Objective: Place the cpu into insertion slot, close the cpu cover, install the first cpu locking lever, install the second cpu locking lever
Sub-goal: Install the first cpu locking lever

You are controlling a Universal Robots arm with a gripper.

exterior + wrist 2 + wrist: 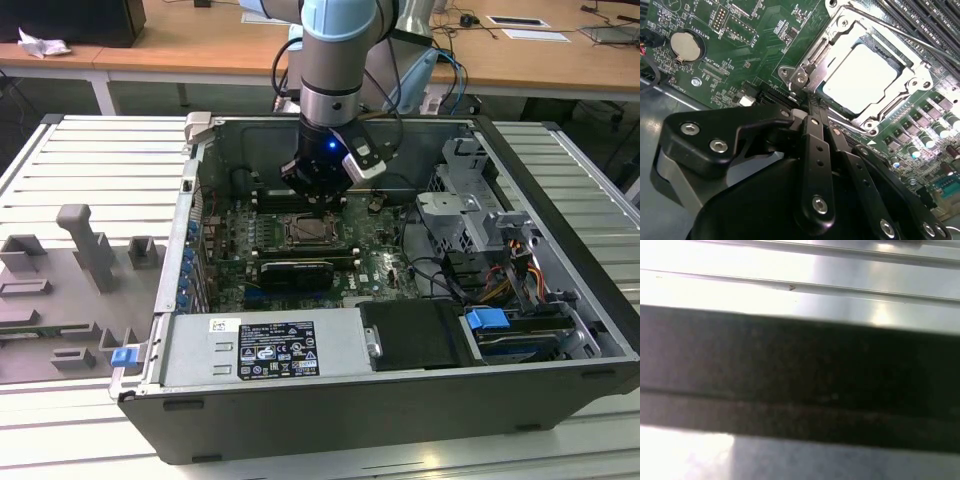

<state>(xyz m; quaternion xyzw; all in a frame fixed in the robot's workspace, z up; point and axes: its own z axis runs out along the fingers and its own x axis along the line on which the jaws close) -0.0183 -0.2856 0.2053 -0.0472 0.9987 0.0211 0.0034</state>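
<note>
The arm points straight down, its end effector (812, 107) seemingly closed.

Gripper (812, 107) tips' grip unclear

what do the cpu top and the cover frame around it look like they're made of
The cpu top looks like matte pale metal: flat, evenly light, without sharp glints. The cpu cover looks like polished sheet steel, thin and mirror-bright with hard highlights. Neither can be confirmed by sight alone.

Robotics lab | opened computer case (400, 330) on ribbed metal workbench (60, 160) | robot arm (335, 60) overhead | wooden desks (200, 40) behind
</note>
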